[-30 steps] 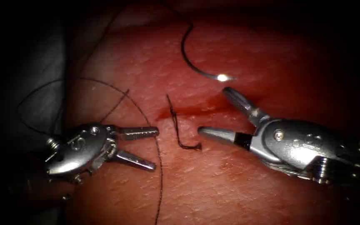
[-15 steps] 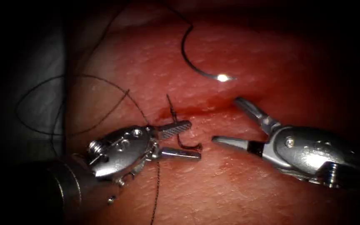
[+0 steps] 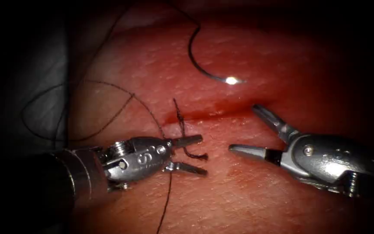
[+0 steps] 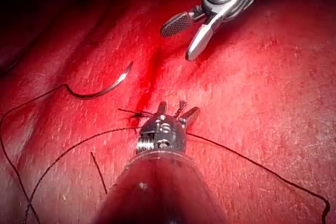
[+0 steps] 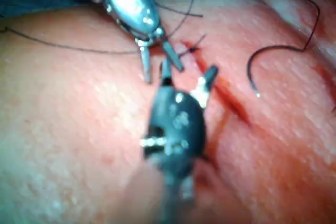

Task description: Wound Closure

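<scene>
The needle lies free on the tissue above the cut, held by neither tool; its curve opens rightward, with the bright tip low and pointing right. The left tool, jaws apart, brackets a short thread end just below the cut without gripping it. The right tool is spread wide and empty beside the cut's right end.

tissue: red, pale-speckled | thread: black | needle: dark, bright glint | end effectors: silver
</scene>
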You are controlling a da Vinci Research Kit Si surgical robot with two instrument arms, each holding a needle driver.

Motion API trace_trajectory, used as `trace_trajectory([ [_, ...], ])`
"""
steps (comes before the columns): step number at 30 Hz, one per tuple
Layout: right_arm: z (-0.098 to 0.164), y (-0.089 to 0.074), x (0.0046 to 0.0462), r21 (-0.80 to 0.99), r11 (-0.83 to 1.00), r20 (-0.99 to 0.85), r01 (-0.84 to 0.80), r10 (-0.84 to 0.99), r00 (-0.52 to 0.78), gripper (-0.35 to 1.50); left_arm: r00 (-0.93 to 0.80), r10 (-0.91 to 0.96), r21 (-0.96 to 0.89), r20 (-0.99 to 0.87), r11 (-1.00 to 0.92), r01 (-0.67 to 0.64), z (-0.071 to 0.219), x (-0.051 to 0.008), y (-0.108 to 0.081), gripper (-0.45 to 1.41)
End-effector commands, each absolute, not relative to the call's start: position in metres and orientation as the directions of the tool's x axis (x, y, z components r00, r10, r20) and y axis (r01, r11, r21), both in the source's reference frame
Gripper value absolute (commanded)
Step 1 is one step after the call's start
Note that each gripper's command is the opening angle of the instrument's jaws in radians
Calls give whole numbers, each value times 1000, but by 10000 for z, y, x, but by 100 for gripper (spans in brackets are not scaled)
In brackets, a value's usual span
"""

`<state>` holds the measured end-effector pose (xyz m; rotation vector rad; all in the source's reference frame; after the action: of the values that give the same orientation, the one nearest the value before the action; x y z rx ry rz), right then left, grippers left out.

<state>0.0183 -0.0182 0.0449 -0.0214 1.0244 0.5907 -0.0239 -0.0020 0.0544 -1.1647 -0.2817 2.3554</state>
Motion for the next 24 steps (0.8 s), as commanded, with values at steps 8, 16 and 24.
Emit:
trace_trajectory([
  [8, 456, -192, 191, 253, 844, -807, -474, 454, 378, 61, -516, 470, -348, -717, -882, -319, 543, -244, -19, -8],
  [16, 463, -194, 193, 251, 845, -800, -472, 455, 390, 56, -516, 422, -304, -745, -904, -301, 531, -249, -19, -45],
  [24, 491, -183, 196, 134, 952, -881, -275, 241, 407, 62, -475, 431, -308, -767, -897, -317, 513, -223, 2, -45],
])
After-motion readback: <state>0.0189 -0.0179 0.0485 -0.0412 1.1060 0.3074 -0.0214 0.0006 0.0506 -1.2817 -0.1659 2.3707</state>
